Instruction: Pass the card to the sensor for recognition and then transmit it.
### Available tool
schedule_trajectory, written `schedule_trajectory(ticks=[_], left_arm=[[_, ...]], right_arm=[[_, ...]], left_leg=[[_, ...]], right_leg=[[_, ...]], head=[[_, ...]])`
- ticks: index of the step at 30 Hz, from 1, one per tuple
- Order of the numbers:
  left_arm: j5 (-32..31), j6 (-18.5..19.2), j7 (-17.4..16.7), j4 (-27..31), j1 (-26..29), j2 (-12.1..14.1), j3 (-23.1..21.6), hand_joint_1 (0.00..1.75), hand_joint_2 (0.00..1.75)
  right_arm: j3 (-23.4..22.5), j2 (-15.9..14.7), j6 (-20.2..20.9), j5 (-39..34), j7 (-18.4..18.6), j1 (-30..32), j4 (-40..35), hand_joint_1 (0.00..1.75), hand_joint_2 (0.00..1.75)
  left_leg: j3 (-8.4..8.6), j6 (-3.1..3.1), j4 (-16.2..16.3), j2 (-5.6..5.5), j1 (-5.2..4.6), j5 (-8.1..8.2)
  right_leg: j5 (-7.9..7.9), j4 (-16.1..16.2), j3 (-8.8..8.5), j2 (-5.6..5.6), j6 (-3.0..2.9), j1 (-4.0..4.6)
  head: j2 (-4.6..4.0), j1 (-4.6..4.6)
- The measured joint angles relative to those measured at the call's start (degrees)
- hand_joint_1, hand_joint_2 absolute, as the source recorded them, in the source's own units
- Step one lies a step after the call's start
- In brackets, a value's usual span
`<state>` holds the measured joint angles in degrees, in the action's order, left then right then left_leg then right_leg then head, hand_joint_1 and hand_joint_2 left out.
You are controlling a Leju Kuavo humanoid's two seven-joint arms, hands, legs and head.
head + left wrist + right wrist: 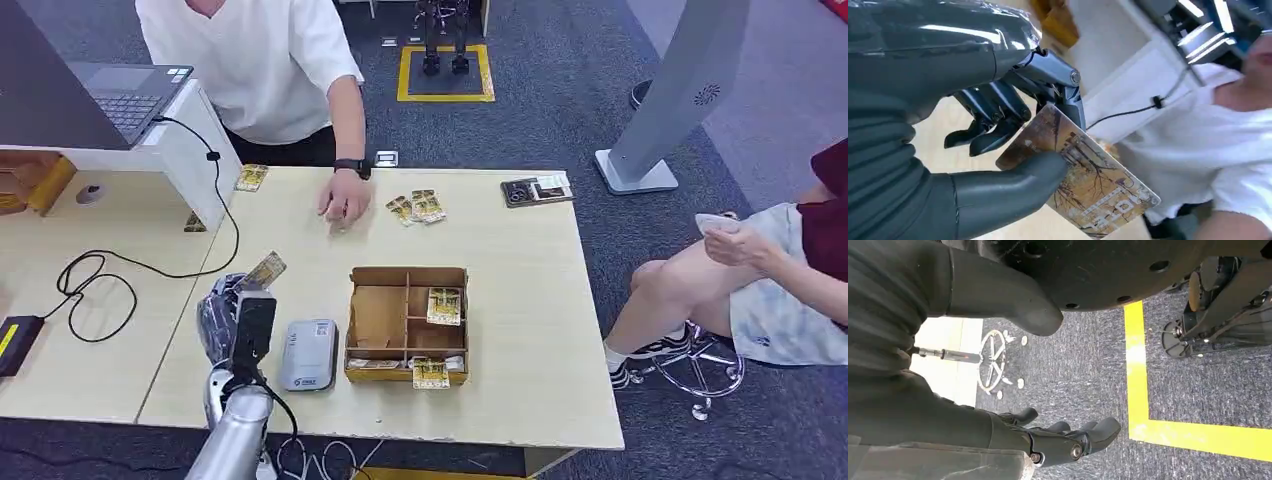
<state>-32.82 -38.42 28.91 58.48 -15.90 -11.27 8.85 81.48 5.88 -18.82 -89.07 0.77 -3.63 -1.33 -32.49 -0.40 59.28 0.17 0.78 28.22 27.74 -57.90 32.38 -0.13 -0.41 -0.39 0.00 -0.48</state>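
The left hand [973, 150] pinches a thin yellow-brown picture card [1083, 180]. The thick grey thumb presses on one flat face near a corner, and a dark finger [1068, 100] pushes on the other face. The other dark fingers curl in just beside the card's edge and seem to hold nothing. Most of the card sticks out past the fingers, free in the air.

From the head view the left hand [232, 315] holds the card [265, 270] up above the pale wooden table [520, 300]. Just beside the hand, toward the middle of the table, lies the flat grey box-shaped sensor [308, 353]. The card is not over it yet.

To do this step well, I think the hand should keep its pinch tight, because it only holds a corner and the card could slip or twist. It should bring the free part of the card low and flat over the top of the sensor and wait there a little.

Past the sensor sits a brown cardboard tray with sections [385, 315], with some cards in it. A person's hand [345, 205] rests on the far side of the table.

The right hand [1058, 440] hangs down over grey carpet with a yellow line. Its fingers are loose and a bit apart, and it holds nothing.
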Motion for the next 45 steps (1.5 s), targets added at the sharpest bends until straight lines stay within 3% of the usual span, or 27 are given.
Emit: schedule_trajectory(ticks=[4,12,17,18,19,24,30,44,45], left_arm=[[-6.9,0.0,1.4,6.1,1.3,-2.7,0.0,1.75,1.75],[-7.6,0.0,1.5,6.7,1.4,-3.0,0.0,1.75,1.75],[-13.7,0.0,1.6,13.4,1.9,-5.0,0.0,1.75,1.75],[-14.9,0.0,-1.6,14.1,1.7,-4.9,-0.1,1.75,1.75],[-16.5,0.0,-7.4,13.8,0.3,-4.6,-1.4,1.75,1.75],[-19.0,0.0,-13.4,10.7,-3.3,-3.3,-2.6,1.75,1.75],[-19.2,0.0,-15.4,6.3,-6.0,-1.9,-2.8,1.75,1.75],[-17.8,0.0,-15.4,1.2,-8.6,-0.6,-2.8,1.75,1.75],[-16.9,0.0,-15.2,0.7,-8.9,-0.5,-2.8,0.12,1.75]], right_arm=[[0.1,0.0,0.1,0.0,0.0,0.0,0.0,0.00,1.75],[0.1,0.0,0.1,0.0,0.0,0.0,0.0,0.00,1.75],[0.6,0.0,0.3,0.0,0.0,0.0,0.0,0.00,1.75],[1.1,0.0,0.5,0.0,0.0,-0.1,0.0,0.00,1.75],[1.4,-0.1,0.5,0.0,0.0,-0.1,0.0,0.00,1.75],[1.7,-0.3,0.8,0.0,0.0,-0.3,0.0,0.00,1.75],[2.3,-0.4,0.9,0.0,0.0,-0.3,-0.1,0.00,1.75],[2.7,-0.6,0.9,0.0,0.0,-0.3,-0.3,0.00,1.75],[2.7,-0.6,0.9,0.0,0.0,-0.3,-0.3,0.00,1.75]], left_leg=[[-0.02,0.00,0.0,0.01,0.00,0.00],[-0.02,0.01,0.0,0.01,0.00,0.00],[0.00,0.00,0.0,0.01,0.01,0.00],[0.01,0.00,0.0,0.01,0.01,0.00],[-0.02,0.00,0.0,0.01,0.01,-0.01],[-0.02,0.00,0.0,0.02,0.00,-0.01],[-0.03,0.00,0.0,0.02,0.00,-0.01],[-0.07,0.01,0.0,0.04,0.00,0.01],[-0.08,0.01,0.0,0.04,0.00,0.01]], right_leg=[[0.00,0.0,0.01,0.00,0.00,0.00],[0.00,0.0,0.01,0.00,0.00,0.00],[0.00,0.0,0.02,0.00,0.00,0.00],[-0.01,0.0,0.05,0.01,0.00,0.00],[-0.01,0.0,0.06,0.00,0.01,0.00],[-0.03,0.0,0.06,0.01,0.02,0.00],[-0.03,0.0,0.06,0.02,0.02,0.00],[-0.02,0.0,0.13,0.07,0.02,0.00],[-0.02,0.0,0.14,0.07,0.02,0.00]], head=[[0.00,0.02],[0.00,0.02],[0.00,0.00],[0.00,0.00],[0.00,0.00],[0.00,0.02],[0.00,0.00],[0.00,0.02],[0.00,0.00]])
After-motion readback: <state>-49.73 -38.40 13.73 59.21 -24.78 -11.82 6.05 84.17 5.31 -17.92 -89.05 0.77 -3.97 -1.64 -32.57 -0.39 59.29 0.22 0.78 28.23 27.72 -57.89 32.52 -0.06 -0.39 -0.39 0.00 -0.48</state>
